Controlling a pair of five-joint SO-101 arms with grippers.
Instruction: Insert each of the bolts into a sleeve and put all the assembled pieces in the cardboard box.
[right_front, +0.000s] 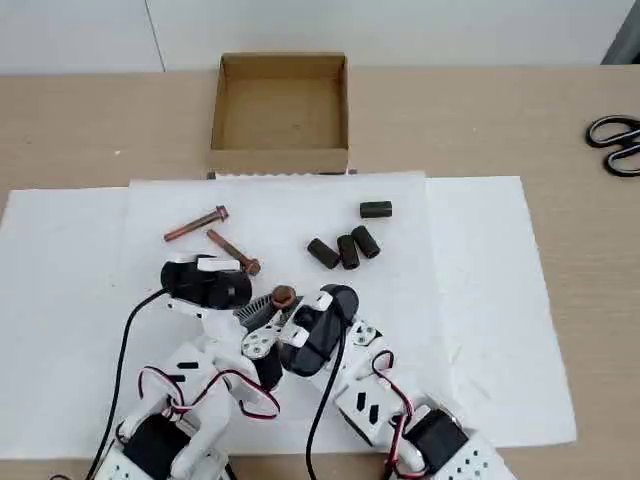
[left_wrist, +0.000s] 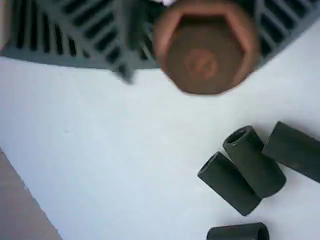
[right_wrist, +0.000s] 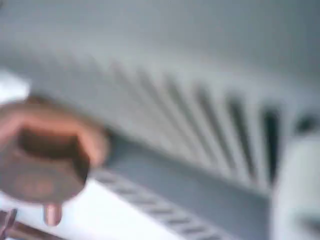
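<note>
While both arms crowd together at the near middle of the white paper (right_front: 480, 300), 1 held bolt (right_front: 283, 295) stands head-up betw. left gripper (right_front: 266, 306) & right gripper (right_front: 304, 312), a grey ribbed jaw right against it. Which gripper pinches it, & whether either is spread or closed: can't tell. Loose stock on paper: far bolt (right_front: 196, 224) & near bolt (right_front: 234, 251) lying flat toward the left, just apart. Sleeve cluster (right_front: 347, 250) of 3 black pcs sits toward the right, lone sleeve (right_front: 376, 210) beyond it. Cardboard box (right_front: 282, 160) stands open-topped at paper's far edge, scissors (right_front: 615, 145) far right on wooden table (right_front: 80, 120).
</note>
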